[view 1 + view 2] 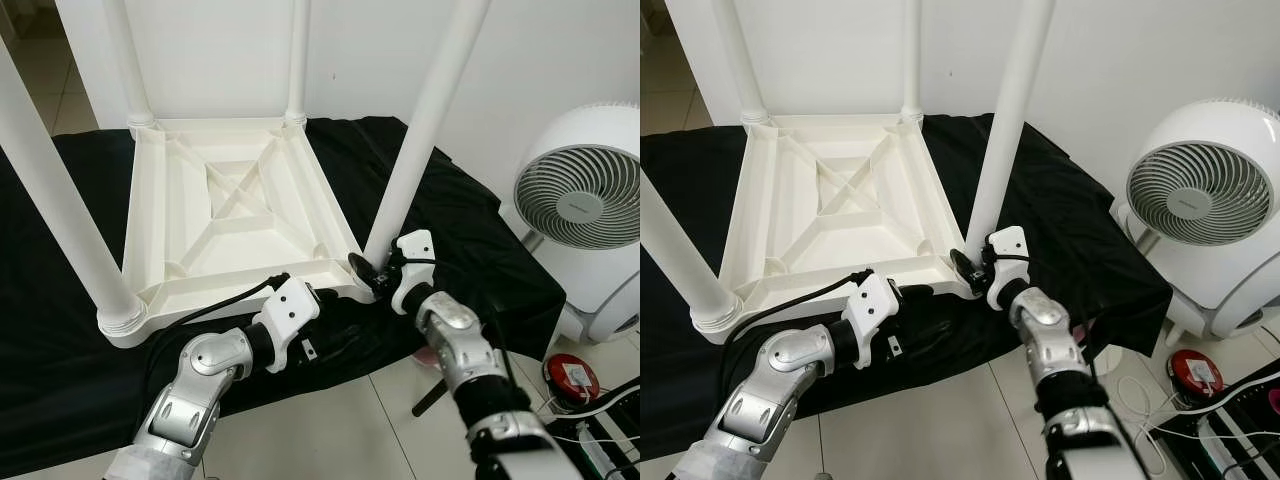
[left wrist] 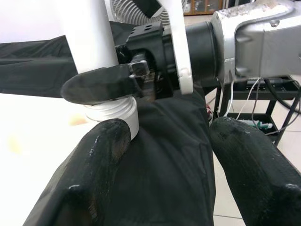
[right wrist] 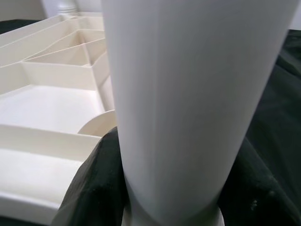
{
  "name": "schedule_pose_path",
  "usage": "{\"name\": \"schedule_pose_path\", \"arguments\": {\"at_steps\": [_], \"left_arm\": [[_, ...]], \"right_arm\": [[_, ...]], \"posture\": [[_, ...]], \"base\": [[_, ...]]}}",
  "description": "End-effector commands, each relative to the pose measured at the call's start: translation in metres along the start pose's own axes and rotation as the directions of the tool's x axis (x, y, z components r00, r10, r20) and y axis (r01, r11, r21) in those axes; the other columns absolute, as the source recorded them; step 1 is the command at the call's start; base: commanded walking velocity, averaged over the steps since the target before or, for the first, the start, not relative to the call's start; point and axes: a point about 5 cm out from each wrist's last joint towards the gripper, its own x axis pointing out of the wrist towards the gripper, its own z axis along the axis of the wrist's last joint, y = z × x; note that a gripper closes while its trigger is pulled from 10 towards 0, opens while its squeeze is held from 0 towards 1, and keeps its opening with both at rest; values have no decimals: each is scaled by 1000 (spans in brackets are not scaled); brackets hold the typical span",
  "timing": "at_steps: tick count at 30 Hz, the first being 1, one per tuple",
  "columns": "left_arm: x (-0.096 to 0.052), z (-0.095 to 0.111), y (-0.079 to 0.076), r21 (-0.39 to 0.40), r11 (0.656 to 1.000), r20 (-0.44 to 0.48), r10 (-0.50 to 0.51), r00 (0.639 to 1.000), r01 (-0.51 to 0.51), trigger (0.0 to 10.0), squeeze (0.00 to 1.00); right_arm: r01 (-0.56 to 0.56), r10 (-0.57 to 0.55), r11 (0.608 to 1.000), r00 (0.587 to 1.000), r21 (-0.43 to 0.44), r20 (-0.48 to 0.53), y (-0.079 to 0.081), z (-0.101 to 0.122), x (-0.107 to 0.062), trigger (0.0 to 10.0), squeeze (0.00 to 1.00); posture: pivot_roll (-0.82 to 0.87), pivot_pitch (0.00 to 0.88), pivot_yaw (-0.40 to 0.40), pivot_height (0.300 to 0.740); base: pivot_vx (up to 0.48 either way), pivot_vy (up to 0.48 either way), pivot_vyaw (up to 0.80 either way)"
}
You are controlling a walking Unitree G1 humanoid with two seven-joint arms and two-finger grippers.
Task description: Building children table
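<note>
Lying upside down on a black cloth (image 1: pixel 470 230), the white plastic children's table (image 1: pixel 235 215) has all four legs standing up from its corners. The right gripper (image 1: pixel 368 272) is clamped around the foot of the near-right table leg (image 1: pixel 425 125), just above its threaded collar. The right wrist view brings this close: the leg fills the middle with a black finger (image 3: pixel 91 188) pressed on each side, and the ribbed underside of the tabletop lies beyond. The left wrist view adds what the head views hide: the left gripper (image 2: pixel 167 176) is spread wide, holding nothing, hovering over the cloth just beside that same corner, one right finger (image 2: pixel 101 87) crossing the leg ahead of it. Off to the robot's right stands a white round fan (image 1: pixel 1200 195) on the tiled floor (image 1: pixel 350 420), with a red round object (image 1: pixel 1195 372) and loose white cables (image 1: pixel 1200 425) near its base.
</note>
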Motion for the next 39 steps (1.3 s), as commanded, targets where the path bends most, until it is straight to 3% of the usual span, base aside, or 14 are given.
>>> {"name": "schedule_pose_path", "arguments": {"at_steps": [1, 6, 9, 14, 15, 20, 25, 26, 27, 28, 30, 34, 39], "left_arm": [[2, 0, -1, -10, 1000, 4, 23, 1000, -23, 10000, 0], [2, -1, -2, -13, 1000, 5, 23, 1000, -23, 10000, 0], [3, -1, -2, -12, 1000, 7, 26, 1000, -26, 10000, 0], [4, -1, -2, -11, 1000, 8, 26, 1000, -26, 10000, 0], [4, -1, -2, -10, 1000, 8, 24, 1000, -24, 10000, 0], [4, -1, -1, -7, 1000, 8, 23, 1000, -23, 10000, 0], [4, 0, 0, -6, 1000, 9, 25, 1000, -25, 10000, 0], [4, -1, 0, -6, 1000, 8, 24, 1000, -24, 10000, 0], [4, -1, 0, -6, 1000, 7, 22, 1000, -22, 10000, 0], [4, -1, 0, -6, 1000, 7, 22, 1000, -22, 10000, 0], [4, -1, 1, -5, 1000, 6, 20, 1000, -20, 10000, 0], [4, 0, 2, -3, 1000, 8, 20, 1000, -20, 10000, 0], [4, 2, 6, 5, 1000, 10, 24, 1000, -24, 10000, 0]], "right_arm": [[51, -51, 999, 997, 3, -58, 1, -11, -3, 10000, 0], [183, -185, 983, 980, -32, -68, 12, -12, -5, 10000, 0], [294, -296, 955, 950, -40, -96, 20, -14, -9, 10000, 0], [269, -270, 963, 960, -14, -81, 20, -8, -10, 10000, 0], [248, -248, 969, 967, -5, -63, 19, -4, -10, 10000, 1000], [195, -195, 981, 980, 2, -28, 15, 3, -9, 10000, 1000], [82, -83, 995, 997, -53, -11, 0, 8, -11, 10000, 1000], [-2, 1, 998, 1000, -68, -24, -5, 8, -12, 10000, 0], [-96, 94, 990, 995, -100, -30, -9, 9, -14, 10000, 0], [-96, 94, 990, 995, -100, -30, -9, 9, -14, 10000, 0], [-238, 232, 959, 971, -152, -53, -15, 10, -19, 10000, 0], [-331, 322, 929, 943, -166, -79, -18, 9, -20, 10000, 0], [-486, 475, 856, 874, -178, -104, -21, 14, -10, 10000, 0]], "posture": [[-13, 0, -79, 740], [-10, 0, -87, 740], [-4, 0, -93, 740], [-6, 0, -92, 740], [-6, 0, -92, 740], [-6, 0, -91, 740], [-8, 0, -85, 740], [-10, 0, -82, 740], [-11, 0, -79, 740], [-11, 0, -79, 740], [-13, 0, -74, 740], [-14, 0, -66, 740], [-3, 0, -65, 740]], "base": [[0, 0, 0], [0, 0, 0], [0, 0, 0], [0, 0, 0], [0, 0, 0], [0, 0, 0], [0, 0, 0], [0, 0, 0], [0, 0, 0], [0, 0, 0], [0, 0, 0], [0, 0, 0], [0, 0, 0]]}}
